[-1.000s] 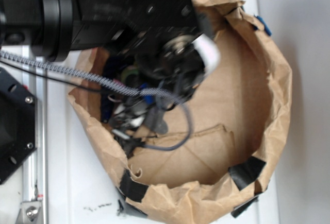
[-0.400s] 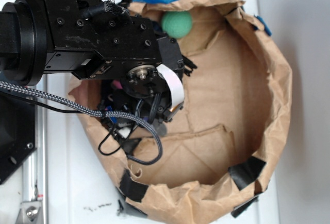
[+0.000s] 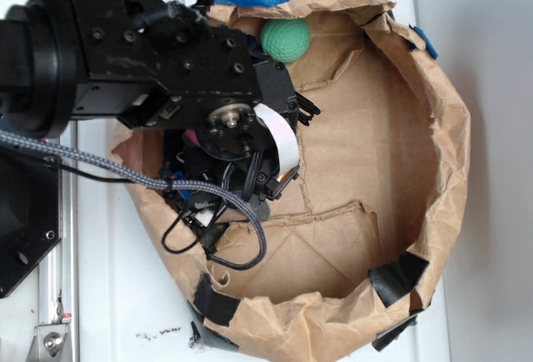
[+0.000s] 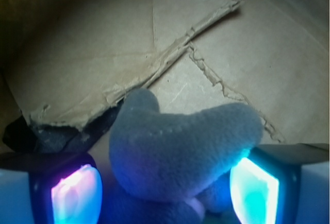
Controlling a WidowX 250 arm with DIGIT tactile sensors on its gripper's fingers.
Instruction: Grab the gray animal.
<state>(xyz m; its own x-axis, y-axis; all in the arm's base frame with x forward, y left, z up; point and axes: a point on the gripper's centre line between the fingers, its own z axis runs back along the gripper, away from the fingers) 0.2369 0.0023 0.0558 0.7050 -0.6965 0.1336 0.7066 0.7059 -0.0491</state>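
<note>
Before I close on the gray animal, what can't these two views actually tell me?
- Gray animal: mostly hidden in the exterior view by the arm; the wrist view's bottom edge cuts off its lower part.
- Gripper: pads flank the toy, but contact is unclear; fingers unseen in the exterior view.
- Bag floor under the arm: blocked in the exterior view.
- Green ball: outside the wrist view.

No readable text or label appears anywhere, as far as visible.

White tabletop (image 3: 108, 295), pale wall (image 3: 500, 129)
</note>
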